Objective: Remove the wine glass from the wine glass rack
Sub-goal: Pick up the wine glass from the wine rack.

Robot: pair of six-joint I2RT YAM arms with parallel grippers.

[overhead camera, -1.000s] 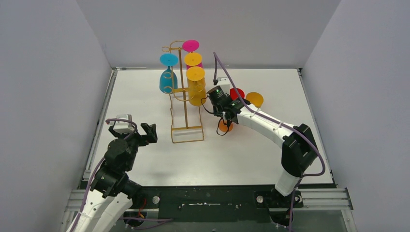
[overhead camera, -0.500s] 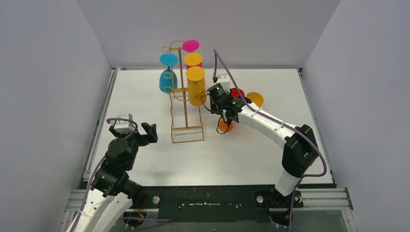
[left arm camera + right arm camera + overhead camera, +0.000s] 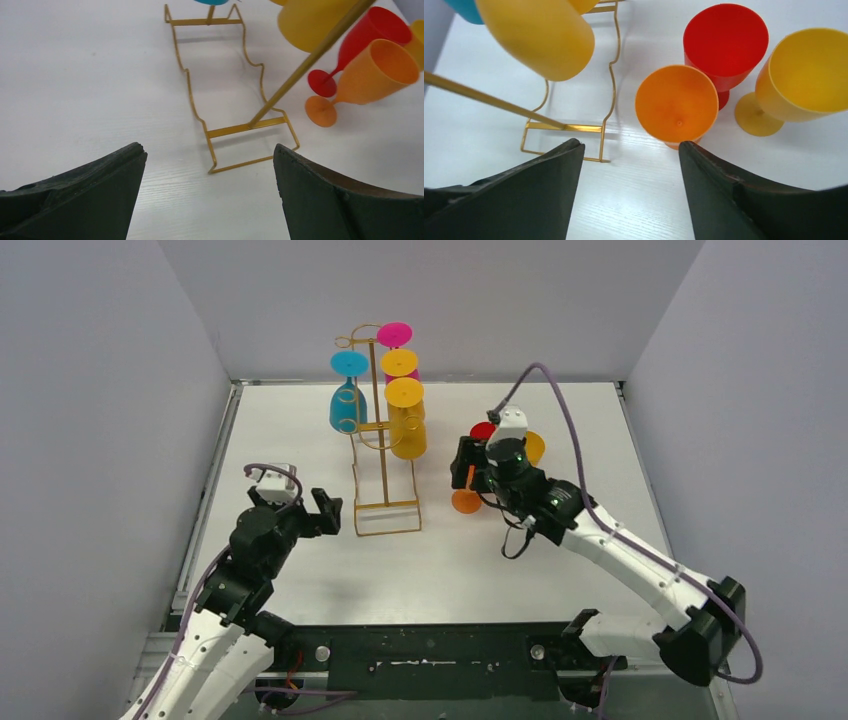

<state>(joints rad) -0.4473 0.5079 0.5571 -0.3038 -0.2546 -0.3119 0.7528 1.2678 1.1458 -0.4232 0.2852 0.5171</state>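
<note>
Right gripper (image 3: 631, 190) jaws now released, backed off orange glass (image 3: 676, 103) right of rack (image 3: 386, 508); table (image 3: 450, 570) near edge free; left gripper (image 3: 210, 195) spread wide.

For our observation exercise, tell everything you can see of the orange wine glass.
The orange wine glass looks like opaque plastic: round bowl, short stem, disc foot. It stands upright and empty on the white table, right of the gold rack, beside the red glass. Nothing grips it; whether the two glasses touch is unclear.
</note>
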